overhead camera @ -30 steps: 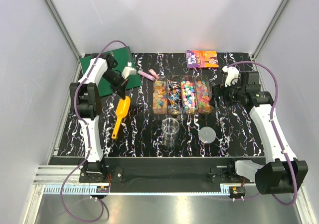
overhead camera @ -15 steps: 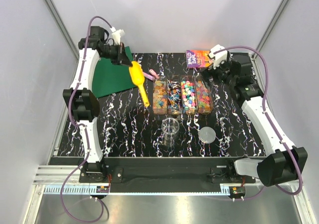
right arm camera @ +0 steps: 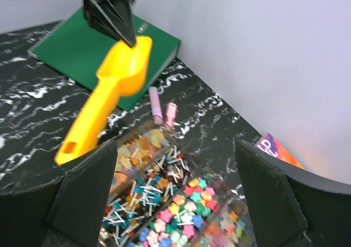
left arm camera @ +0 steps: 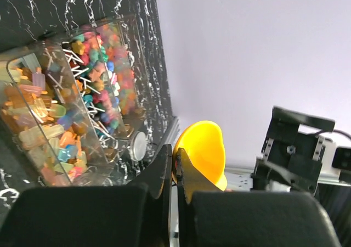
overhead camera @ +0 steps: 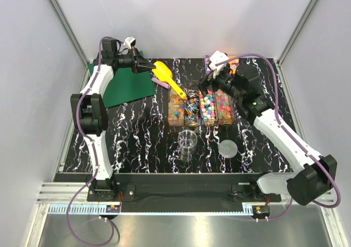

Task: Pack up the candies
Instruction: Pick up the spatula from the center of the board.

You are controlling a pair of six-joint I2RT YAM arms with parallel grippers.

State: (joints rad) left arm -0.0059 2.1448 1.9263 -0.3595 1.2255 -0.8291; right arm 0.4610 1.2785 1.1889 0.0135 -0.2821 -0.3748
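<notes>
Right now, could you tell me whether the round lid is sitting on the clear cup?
No, the lid lies flat on the table beside the cup, apart from it.

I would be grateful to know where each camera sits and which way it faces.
Top external: above and behind, looking down on the black marbled table; left arm and right arm show.
Left wrist: looking past the shut left tool, gripping the yellow plastic scoop, toward the clear compartment box of candies.
Right wrist: looking down through the open right tool at that box.
All share scoop and box.
</notes>
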